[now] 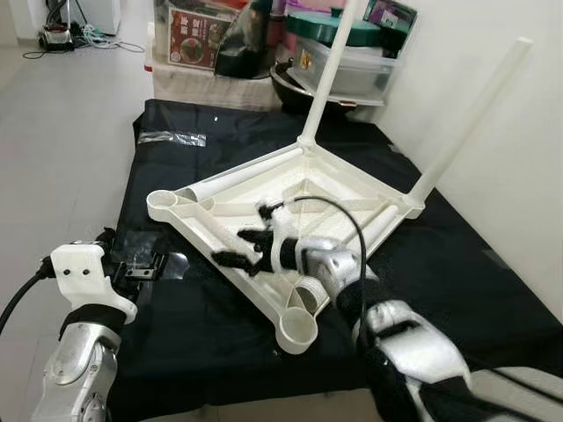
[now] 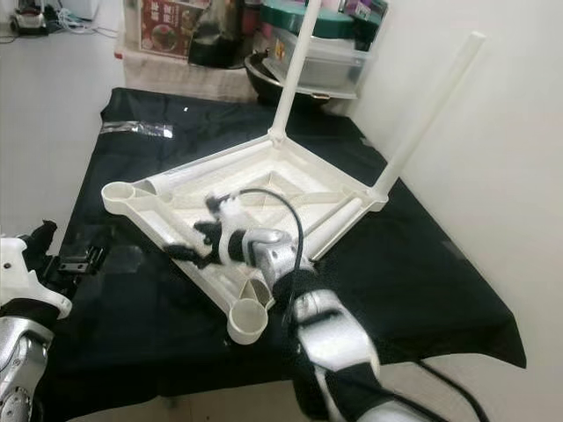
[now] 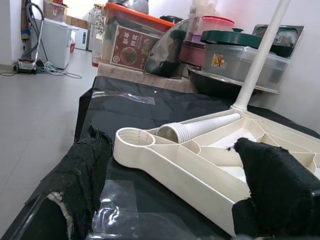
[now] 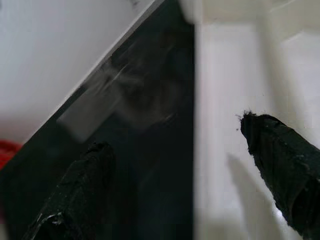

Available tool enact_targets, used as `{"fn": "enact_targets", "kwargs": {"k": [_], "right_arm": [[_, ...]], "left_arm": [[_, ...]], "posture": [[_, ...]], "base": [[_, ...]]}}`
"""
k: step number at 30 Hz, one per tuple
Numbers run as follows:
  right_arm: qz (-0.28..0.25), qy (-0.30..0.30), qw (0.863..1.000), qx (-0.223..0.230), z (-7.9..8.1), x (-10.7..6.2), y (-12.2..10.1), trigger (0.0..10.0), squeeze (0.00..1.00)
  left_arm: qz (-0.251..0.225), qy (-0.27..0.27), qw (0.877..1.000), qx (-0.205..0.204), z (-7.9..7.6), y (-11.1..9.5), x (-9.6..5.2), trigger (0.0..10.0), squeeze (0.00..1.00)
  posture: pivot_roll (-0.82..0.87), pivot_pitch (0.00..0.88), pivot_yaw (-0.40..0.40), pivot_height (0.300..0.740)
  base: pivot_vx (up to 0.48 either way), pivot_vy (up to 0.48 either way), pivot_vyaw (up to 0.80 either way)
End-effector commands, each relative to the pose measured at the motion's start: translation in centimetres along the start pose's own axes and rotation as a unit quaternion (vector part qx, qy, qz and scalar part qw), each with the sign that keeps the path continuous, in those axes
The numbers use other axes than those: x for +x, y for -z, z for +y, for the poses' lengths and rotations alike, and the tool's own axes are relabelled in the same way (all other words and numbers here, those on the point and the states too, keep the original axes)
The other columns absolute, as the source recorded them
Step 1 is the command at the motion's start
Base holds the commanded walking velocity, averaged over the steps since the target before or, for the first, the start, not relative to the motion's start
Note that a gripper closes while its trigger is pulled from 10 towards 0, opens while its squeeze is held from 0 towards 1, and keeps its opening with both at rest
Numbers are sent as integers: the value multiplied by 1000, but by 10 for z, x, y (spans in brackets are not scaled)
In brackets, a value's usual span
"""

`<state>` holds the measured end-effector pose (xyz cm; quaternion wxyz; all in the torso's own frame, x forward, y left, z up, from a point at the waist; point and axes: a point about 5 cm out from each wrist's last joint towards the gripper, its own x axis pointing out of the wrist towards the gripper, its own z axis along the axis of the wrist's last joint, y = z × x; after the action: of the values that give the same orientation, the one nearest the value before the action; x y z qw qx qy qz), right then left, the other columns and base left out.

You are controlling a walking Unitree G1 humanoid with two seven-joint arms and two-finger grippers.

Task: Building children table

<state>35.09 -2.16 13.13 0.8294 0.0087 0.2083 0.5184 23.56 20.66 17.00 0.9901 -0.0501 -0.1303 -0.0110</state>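
on the left, my left gripper (image 1: 141, 264) hovers low over the black cloth (image 1: 493, 290), just off the near-left edge of the tabletop (image 1: 264, 189); its fingers (image 3: 80, 185) stand apart with nothing between them. a clear plastic wrapper (image 1: 171, 138) lies farther back on the cloth. the white tabletop rests upside down in the middle of the cloth, two legs (image 1: 330, 66) already standing up from its far corners, while a loose leg (image 1: 233, 183) lies along its far-left rim beside the empty left socket (image 1: 163, 204). a second empty socket (image 1: 297, 330) sits at the near corner. moving right, my right gripper (image 1: 242, 248) reaches across the tabletop's near edge, fingers (image 4: 280, 160) spread, one over the white plastic and one over the cloth, holding nothing. storage boxes (image 1: 352, 53) crowd the raised surface behind. as i judge it, the step in hand is fitting the third leg: i'd take the loose leg near its threaded end, stand it square over a socket, and steady the tabletop with the other gripper so it doesn't slide while turning.
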Motion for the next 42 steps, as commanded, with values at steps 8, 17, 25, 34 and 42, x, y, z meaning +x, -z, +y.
{"fn": "enact_targets", "kwargs": {"k": [8, 17, 25, 34, 42], "right_arm": [[52, -14, 998, -23, 9, 5, 22, 10000, 325], [154, 101, 983, 14, -8, -3, 56, 0, 0], [170, 112, 979, -26, -24, -23, 59, 0, 0], [181, 125, 975, -34, -44, -55, 63, 0, 0], [215, -45, 958, -183, -37, -94, 76, 0, 0]], "left_arm": [[9, 6, 1000, -10, -3, 4, 1, 10000, 0], [10, 7, 1000, -8, -4, 5, 1, 10000, 0], [9, 6, 1000, -9, -5, 4, 1, 10000, 0], [6, 8, 1000, -13, -8, 4, 1, 10000, 0], [6, 9, 1000, -15, -8, 4, 0, 10000, 0]], "posture": [[159, 0, -215, 740], [163, 0, -225, 740], [149, 0, -227, 740], [138, 0, -228, 740], [130, 0, -227, 740]], "base": [[0, 0, 0], [0, 0, 0], [0, 0, 0], [0, 0, 0], [0, 0, 0]]}}
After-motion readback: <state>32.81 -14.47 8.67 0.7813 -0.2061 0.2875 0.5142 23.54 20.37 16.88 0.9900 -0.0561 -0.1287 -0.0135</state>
